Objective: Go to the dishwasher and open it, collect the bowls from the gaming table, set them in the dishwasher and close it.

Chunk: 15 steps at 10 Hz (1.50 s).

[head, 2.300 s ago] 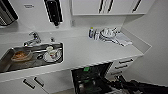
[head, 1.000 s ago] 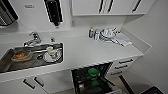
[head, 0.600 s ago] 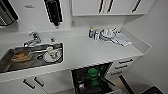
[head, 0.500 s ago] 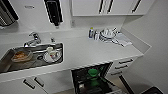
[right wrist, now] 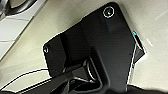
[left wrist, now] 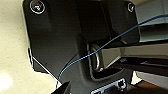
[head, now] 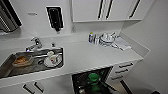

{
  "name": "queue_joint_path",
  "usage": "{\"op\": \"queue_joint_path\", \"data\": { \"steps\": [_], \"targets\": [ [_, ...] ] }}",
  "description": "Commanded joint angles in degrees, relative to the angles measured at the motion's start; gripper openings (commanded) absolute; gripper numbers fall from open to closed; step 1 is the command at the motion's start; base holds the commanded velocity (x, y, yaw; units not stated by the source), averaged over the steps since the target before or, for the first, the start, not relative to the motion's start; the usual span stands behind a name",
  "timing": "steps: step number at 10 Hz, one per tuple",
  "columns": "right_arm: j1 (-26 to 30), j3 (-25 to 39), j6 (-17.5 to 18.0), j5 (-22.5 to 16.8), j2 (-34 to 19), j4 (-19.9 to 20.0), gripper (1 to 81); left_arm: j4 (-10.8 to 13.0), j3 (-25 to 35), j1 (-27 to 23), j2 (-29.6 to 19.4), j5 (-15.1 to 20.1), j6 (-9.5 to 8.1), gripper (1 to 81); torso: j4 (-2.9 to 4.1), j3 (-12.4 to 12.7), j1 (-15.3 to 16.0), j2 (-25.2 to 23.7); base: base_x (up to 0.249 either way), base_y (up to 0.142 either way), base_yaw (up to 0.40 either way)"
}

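The dishwasher (head: pixel 81 79) stands open under the white counter, its dark inside and rack showing at the lower edge of the head view. A bright green bowl (head: pixel 94 77) sits in that rack, with something else green just below it that I cannot make out. The gaming table is out of view. The left and right wrist views show the robot's own dark plate against a pale surface.
A steel sink (head: pixel 7 68) at the left holds an orange-brown dish (head: pixel 22 60) and a white plate with cups (head: pixel 52 60), in front of a faucet (head: pixel 35 44). Dishes (head: pixel 107 38), a bottle (head: pixel 91 37) and a cloth (head: pixel 122 44) sit at the counter's back right. White drawers (head: pixel 122 68) flank the dishwasher.
The green bowl has appeared in the dishwasher rack, which looked dark 2.3 s ago. Over the last second the scene has barely changed.
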Motion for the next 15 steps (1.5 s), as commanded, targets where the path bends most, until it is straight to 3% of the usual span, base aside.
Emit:
{"op": "queue_joint_path", "data": {
  "steps": [1, 11, 15],
  "targets": [
    [0.7, -0.3, -0.2, -2.5, -1.5, -1.5, 81.1, -0.1, 0.2, 0.1, -0.3, 2.3, -0.08, 81.1, 0.00, 0.0, 3.6, -5.5, 0.000, 0.000, 0.000],
    [1.3, -4.3, 0.1, -3.5, 1.5, -1.1, 81.1, -0.1, -0.4, 0.1, 0.0, 1.6, -0.08, 81.1, 0.00, 0.1, 16.8, -26.8, 0.000, 0.000, 0.000],
    [1.3, -8.6, 0.7, -3.5, 3.0, -0.7, 81.1, -0.1, -0.4, -0.1, 0.1, 1.6, -0.08, 81.1, 0.00, 0.2, 22.2, -35.4, 0.000, 0.000, 0.000]
  ]
}}
